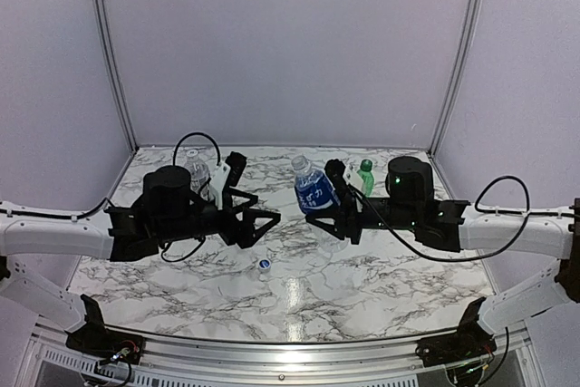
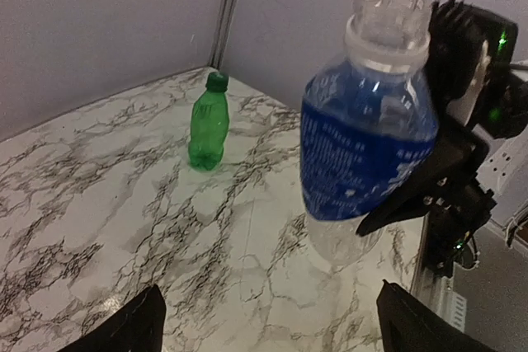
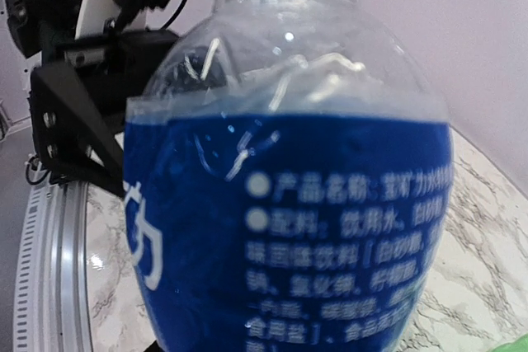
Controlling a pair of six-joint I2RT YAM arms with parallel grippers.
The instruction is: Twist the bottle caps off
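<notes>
Well, the left gripper (image 2: 271,288) is spread wide with nothing between its fingers. In the left wrist view only two dark finger (image 2: 132,326) tips show, and the bottom edge cuts them off. From the top view it hangs over the marble table (image 1: 381,278). The blue cap (image 1: 264,265) lies on the table just below it, on its own, and it is so small that you can only see a blue dot with some white on it. Across from it, the right gripper (image 1: 337,198) is clamped on the blue-label bottle (image 2: 367,146), with a black finger pressed on the bottle's side. The bottle leans a little and its neck is open at the top. I cannot tell if its bottom touches the table. In the right wrist view the bottle fills almost the whole picture, so that gripper's fingers are hidden, the white writing on the label is cut off at the edges, and only a bit of the left arm (image 3: 74,113) peeks out behind. Farther back stands the green bottle (image 2: 208,125), upright, with its green cap (image 2: 217,82) on. The clear bottle (image 1: 198,169) stands at the back, partly hidden behind the left arm, and its cap is too hard to make out.
</notes>
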